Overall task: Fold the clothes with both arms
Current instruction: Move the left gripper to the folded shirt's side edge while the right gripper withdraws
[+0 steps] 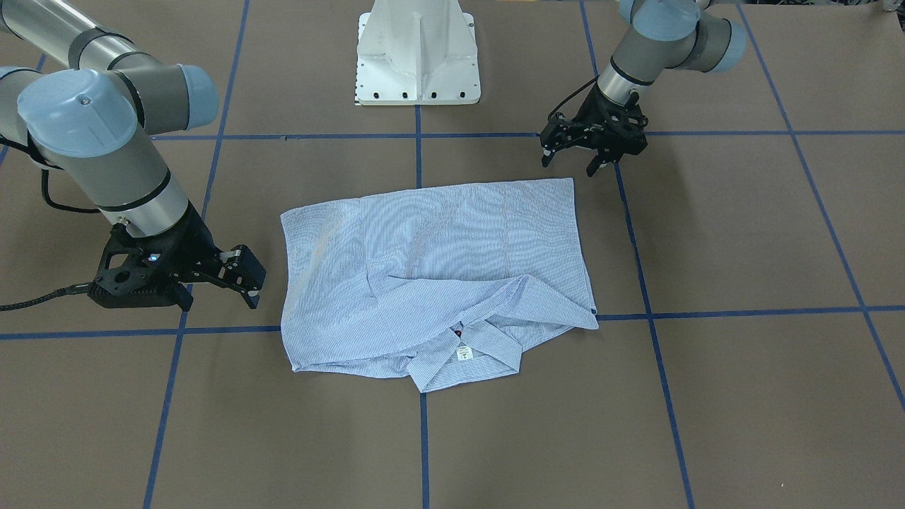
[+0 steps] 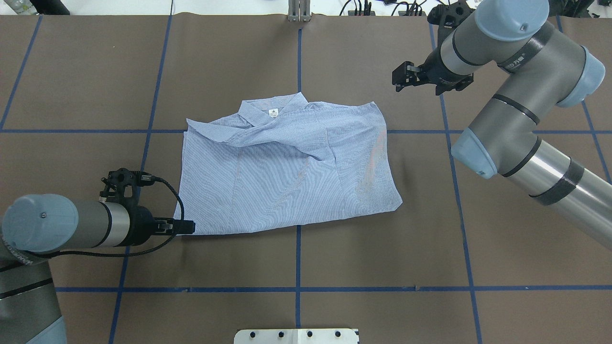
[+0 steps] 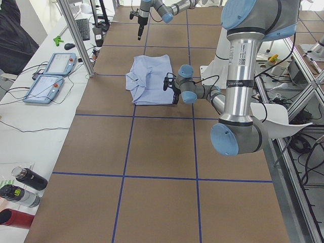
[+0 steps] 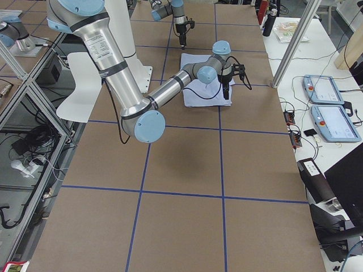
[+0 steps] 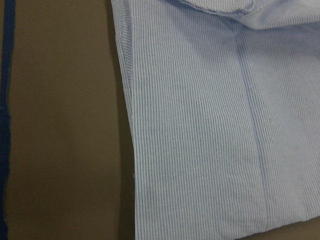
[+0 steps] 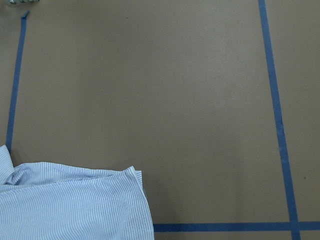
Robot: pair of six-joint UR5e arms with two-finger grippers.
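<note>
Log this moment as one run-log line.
stage: shirt partly folded, flat on table | left gripper: open, beside shirt's robot-side corner | right gripper: open, clear of shirt | holding: nothing

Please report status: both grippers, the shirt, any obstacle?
Left gripper open, empty, by a shirt corner. Right gripper open, empty, clear of shirt. Shirt partly folded, flat, collar showing. No obstacle seen around it.

Striped shirt (image 5: pixel 210 125) lies on brown table (image 5: pixel 65 125).
</note>
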